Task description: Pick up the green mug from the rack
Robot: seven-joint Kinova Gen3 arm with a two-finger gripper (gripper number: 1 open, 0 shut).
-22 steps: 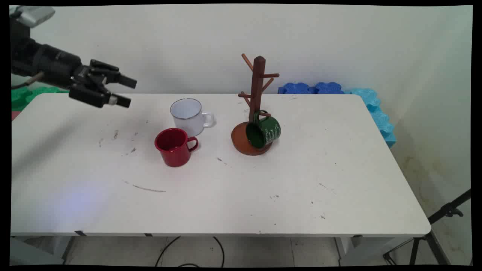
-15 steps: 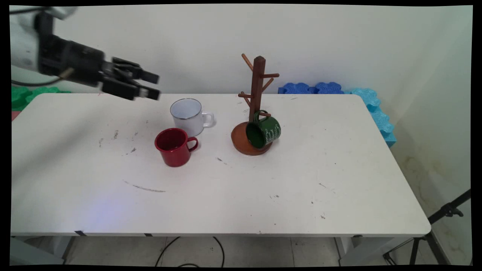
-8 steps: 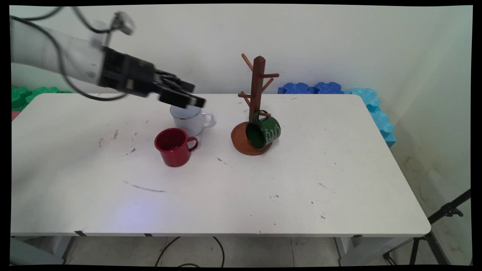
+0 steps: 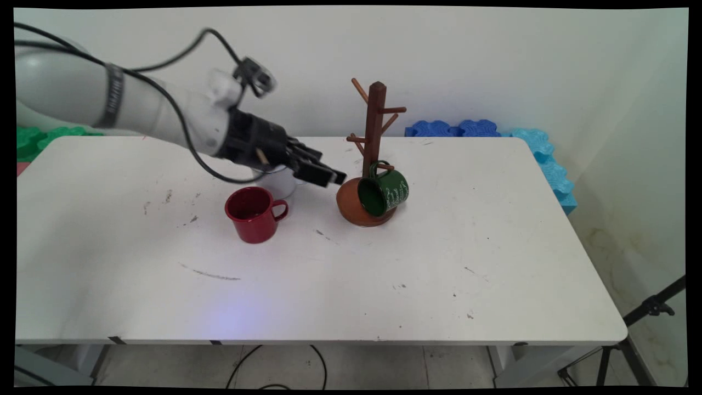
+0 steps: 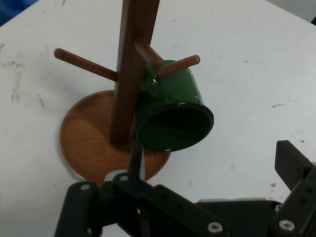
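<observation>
So the arm's swung way over from the left since a second or so ago, and the gripper (image 4: 328,176) now sits just left of the mug tree (image 4: 374,142), partly covering the white mug (image 4: 279,184). Its fingers look spread apart, holding nothing. The green mug (image 4: 384,193) hangs on a low peg, tilted. The red mug (image 4: 253,214) hasn't budged on the table (image 4: 384,285).

1. White worktop (image 4: 384,285), scuffed with dark marks.
2. Red mug (image 4: 253,214) upright, handle to picture right.
3. White mug (image 4: 279,184) just behind it, mostly hidden.
4. Brown wooden mug tree (image 4: 375,118) on round base (image 5: 89,143).
5. Green mug (image 4: 384,193) hangs on a low peg, tilted, mouth toward camera.
6. Blue foam blocks (image 4: 493,130) behind the worktop, green foam (image 4: 33,137) at left.
7. Black tripod (image 4: 647,318) at lower right.
</observation>
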